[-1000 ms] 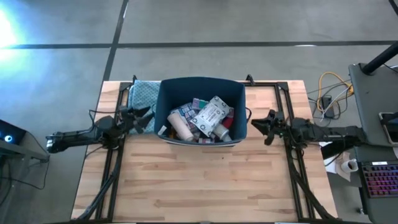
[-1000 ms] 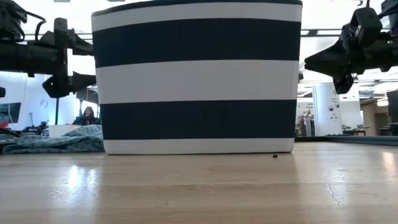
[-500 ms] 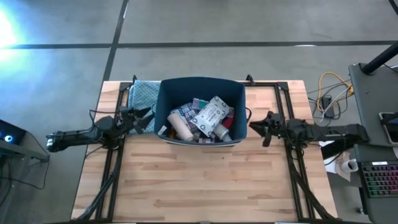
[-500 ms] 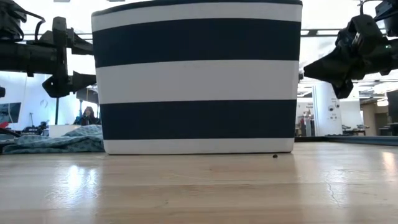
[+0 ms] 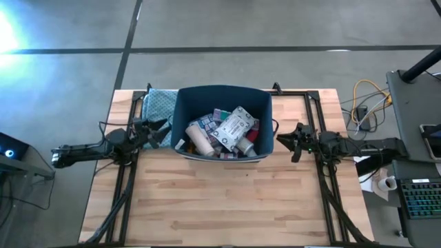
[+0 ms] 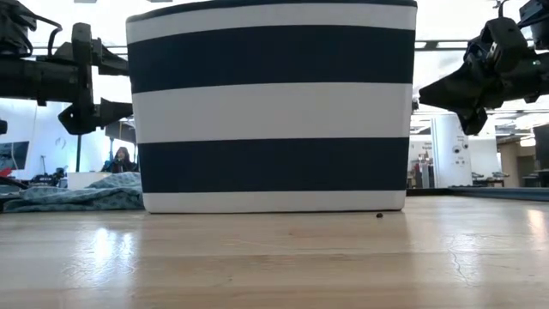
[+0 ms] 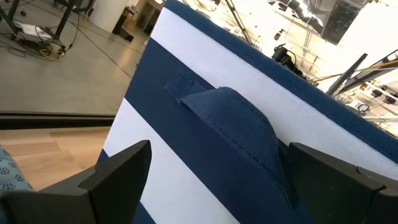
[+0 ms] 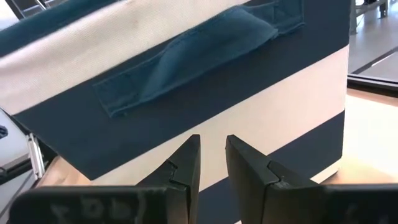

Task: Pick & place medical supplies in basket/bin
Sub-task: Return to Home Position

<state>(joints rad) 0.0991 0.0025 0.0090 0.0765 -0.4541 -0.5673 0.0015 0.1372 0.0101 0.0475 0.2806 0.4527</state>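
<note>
The navy-and-white striped fabric bin (image 5: 224,91) stands upright at the far middle of the wooden worktop (image 5: 227,203). The medical supplies lie heaped inside it. A grey-white printed packet (image 5: 234,127) is on top, a pale bottle (image 5: 200,140) lies tilted beside it, and smaller boxes and tubes are packed around them.

The left gripper (image 5: 162,131) hovers just beside the bin's left wall. Its jaws are spread wide and hold nothing. In its wrist view the striped wall and a sewn fabric handle (image 7: 239,127) fill the middle.

The right gripper (image 5: 280,140) hangs just off the bin's right wall. Its jaws are drawn almost together, leaving only a narrow slit, and they are empty. They face that side's handle (image 8: 193,53).

A blue patterned cloth (image 5: 157,103) lies crumpled behind the left gripper, against the bin's far-left corner.

From table height the bin fills the middle of the picture and hides its own contents. A tiny dark speck (image 6: 379,215) sits on the wood near the bin's base, and a person (image 6: 120,160) sits far off in the room.

Off the right edge of the worktop are yellow cables (image 5: 364,96) and a lit keyboard (image 5: 422,200).
</note>
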